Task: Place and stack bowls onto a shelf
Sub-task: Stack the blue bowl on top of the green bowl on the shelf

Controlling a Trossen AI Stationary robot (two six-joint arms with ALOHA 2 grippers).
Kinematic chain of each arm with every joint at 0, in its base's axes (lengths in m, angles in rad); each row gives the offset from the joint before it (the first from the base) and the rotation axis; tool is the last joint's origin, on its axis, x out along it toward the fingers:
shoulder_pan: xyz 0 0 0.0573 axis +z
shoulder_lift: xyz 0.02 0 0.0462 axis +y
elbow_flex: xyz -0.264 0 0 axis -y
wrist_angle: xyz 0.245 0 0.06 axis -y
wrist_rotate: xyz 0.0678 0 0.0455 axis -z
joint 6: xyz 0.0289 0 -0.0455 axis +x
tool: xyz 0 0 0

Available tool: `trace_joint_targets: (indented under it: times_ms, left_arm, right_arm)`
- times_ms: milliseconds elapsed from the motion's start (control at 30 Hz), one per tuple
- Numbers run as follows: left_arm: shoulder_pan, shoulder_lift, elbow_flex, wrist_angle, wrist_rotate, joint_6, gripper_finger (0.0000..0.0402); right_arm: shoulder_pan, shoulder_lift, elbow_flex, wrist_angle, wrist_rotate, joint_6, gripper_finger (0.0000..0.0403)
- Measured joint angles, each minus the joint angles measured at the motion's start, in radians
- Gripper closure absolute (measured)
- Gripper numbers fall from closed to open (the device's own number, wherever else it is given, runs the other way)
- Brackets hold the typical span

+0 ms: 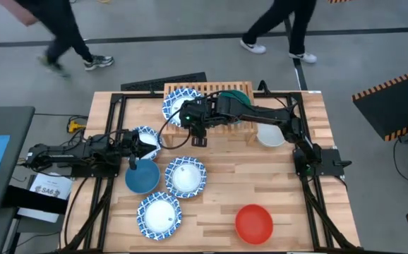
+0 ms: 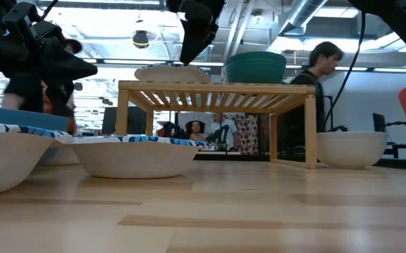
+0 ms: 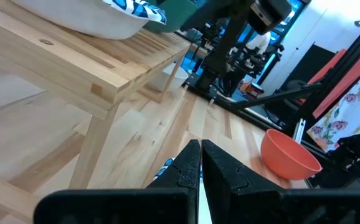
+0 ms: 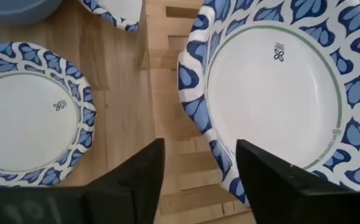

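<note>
Right gripper (image 1: 194, 134) hovering at the front edge of the shelf (image 1: 218, 89), fingers (image 4: 139, 171) spread apart and empty just off the rim of the patterned bowl (image 1: 181, 104) sitting on the slats; green bowl (image 1: 241, 96) on the shelf beside it. Left gripper (image 1: 135, 149) around shelf-top height beside the shelf, fingers (image 3: 186, 165) pressed together on nothing; plain blue bowl (image 1: 141, 176), patterned bowls (image 1: 186, 176) and red bowl (image 1: 253, 223) spread on the table in front of the shelf, white bowl (image 1: 271, 135) close by its right legs.

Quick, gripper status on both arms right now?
Left gripper: shut, holding nothing visible, around shelf-top height beside the shelf.
Right gripper: open, empty, above the patterned bowl on the shelf.
</note>
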Motion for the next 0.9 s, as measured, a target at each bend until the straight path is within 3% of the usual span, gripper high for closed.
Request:
trace_joint_targets:
  times_ms: [133, 400, 600, 700, 800, 900]
  left_arm:
    - [0.0, 0.0, 0.0, 0.0, 0.0, 0.0, 0.0401]
    - [0.0, 0.0, 0.0, 0.0, 0.0, 0.0, 0.0401]
    - [0.0, 0.0, 0.0, 0.0, 0.0, 0.0, 0.0401]
    - [0.0, 0.0, 0.0, 0.0, 0.0, 0.0, 0.0401]
    - [0.0, 0.0, 0.0, 0.0, 0.0, 0.0, 0.0401]
    - [0.0, 0.0, 0.0, 0.0, 0.0, 0.0, 0.0402]
  right_arm:
    - [0.001, -0.006, 0.0, -0.003, -0.004, 0.003, 0.0163]
    - [0.011, -0.061, 0.0, -0.051, -0.013, 0.029, 0.0163]
    - [0.039, -0.14, 0.0, -0.169, -0.129, 0.14, 0.0163]
    - [0.07, -0.177, -0.009, -0.225, -0.132, 0.159, 0.0163]
    - [0.113, -0.246, -0.102, -0.208, -0.132, 0.182, 0.0163]
    - [0.154, -0.364, -0.297, -0.136, -0.12, 0.232, 0.0163]
